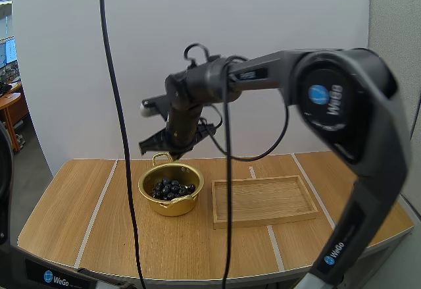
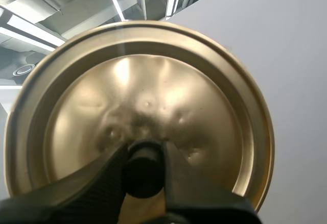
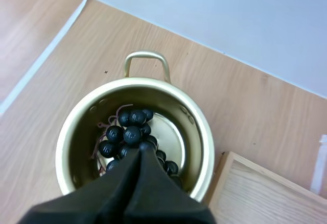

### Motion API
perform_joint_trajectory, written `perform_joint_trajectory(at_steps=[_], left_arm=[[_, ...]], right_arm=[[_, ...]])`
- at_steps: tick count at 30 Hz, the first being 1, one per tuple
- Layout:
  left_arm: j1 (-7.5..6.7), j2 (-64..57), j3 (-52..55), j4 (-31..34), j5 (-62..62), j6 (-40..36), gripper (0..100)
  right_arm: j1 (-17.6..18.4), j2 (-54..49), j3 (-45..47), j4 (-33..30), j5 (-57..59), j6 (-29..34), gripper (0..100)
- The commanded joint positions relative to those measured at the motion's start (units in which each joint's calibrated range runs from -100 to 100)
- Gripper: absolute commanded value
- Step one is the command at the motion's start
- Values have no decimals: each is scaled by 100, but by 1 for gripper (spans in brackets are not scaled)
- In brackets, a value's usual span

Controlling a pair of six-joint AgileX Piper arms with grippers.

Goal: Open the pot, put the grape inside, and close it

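The pot (image 1: 172, 205) stands open on the table (image 1: 79, 210), just beside the wooden tray (image 1: 263, 200). The bunch of grapes (image 1: 172, 188) already lies inside it, a dark cluster on the gold floor. The right gripper (image 3: 142, 151) hangs directly over the grapes with its fingers lying together as one dark wedge and nothing between them, which suggests its share of the job, delivering the fruit, is done. In the high view the right arm reaches over the pot's far rim, so it occupies the space the lid must come down through. The lid (image 2: 153, 91) is off the pot and carried by the left gripper (image 2: 144, 158), whose jaws are clamped on the black knob (image 2: 144, 172). The knob is the sensible handle, since it lets the lid hang centred and leaves its rim free to seat. The lid is held away from the pot's mouth, probably to leave it free for loading. What remains, on this reading, is closing: the right arm needs to clear out before the left lowers the lid squarely onto the rim.
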Motion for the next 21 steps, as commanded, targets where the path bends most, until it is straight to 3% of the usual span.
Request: perform_joint_trajectory(at_steps=[1,13,21], left_arm=[[-19,-39,-56,42,-201,-26,0],[-19,-39,-56,42,-201,-26,0],[-19,-39,-56,42,-201,-26,0]], right_arm=[[4,-468,-46,-13,536,-31,0],[4,-2148,-46,-89,2214,508,0],[4,-3627,814,-1075,2377,1328,0]])
